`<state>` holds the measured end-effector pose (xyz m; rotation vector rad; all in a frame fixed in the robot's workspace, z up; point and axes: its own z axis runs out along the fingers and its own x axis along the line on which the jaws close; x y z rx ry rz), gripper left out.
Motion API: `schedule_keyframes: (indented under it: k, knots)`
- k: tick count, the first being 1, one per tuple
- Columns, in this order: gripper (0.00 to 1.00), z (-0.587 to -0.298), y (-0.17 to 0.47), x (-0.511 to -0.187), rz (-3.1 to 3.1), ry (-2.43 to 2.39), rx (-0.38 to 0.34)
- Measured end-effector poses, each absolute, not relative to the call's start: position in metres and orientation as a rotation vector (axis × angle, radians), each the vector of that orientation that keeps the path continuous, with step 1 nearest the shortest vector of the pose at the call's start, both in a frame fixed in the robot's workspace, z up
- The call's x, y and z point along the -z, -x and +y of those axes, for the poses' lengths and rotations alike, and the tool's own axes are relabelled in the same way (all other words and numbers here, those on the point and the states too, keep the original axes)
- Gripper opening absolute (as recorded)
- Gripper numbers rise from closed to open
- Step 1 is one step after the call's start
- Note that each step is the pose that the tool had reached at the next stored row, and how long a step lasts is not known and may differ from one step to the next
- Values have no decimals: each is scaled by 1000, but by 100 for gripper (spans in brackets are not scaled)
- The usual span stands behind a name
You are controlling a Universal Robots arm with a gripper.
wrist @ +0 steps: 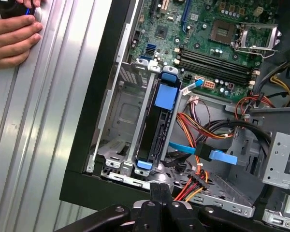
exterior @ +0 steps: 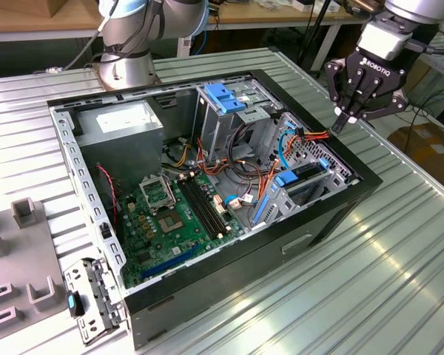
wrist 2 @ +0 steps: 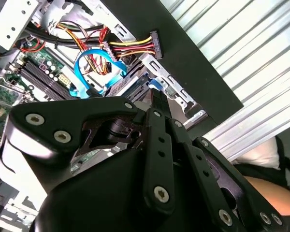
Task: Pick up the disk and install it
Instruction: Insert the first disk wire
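Gripper: the fingers of the gripper are pressed together with nothing between them. It hangs over the rim of the case on the exterior view's right, tips pointing down.
Disk: the disk stands on its edge in the bay, with a blue tab of its frame at each end. I see mostly a dark face, so I think it is seated, but I cannot be sure how deep.
Why it stands so: the bay's metal rails hold it on both sides. I judge it can only slide along them, which keeps it upright and not flat.
Gripper to disk: in the first wrist view the tips are over the wall end of the bay, near one blue tab and apart from it.
Edges: the black case wall runs just beside the bay, and an empty slot lies between the wall and the disk.
Cables: the power cables and a blue cable lie just beside the disk, on the side away from the empty slot. That side is crowded.
Open room: above the bay it is free, so I judge the straight way down from above is the clean one.
Hand: a person's hand rests on the table outside the case, well apart from the bay.
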<state>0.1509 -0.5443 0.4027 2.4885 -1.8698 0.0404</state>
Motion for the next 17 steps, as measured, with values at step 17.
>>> schedule_keyframes:
  k: [17]
  knots:
    - [11, -535, -159, -399, -1671, -2632, -53]
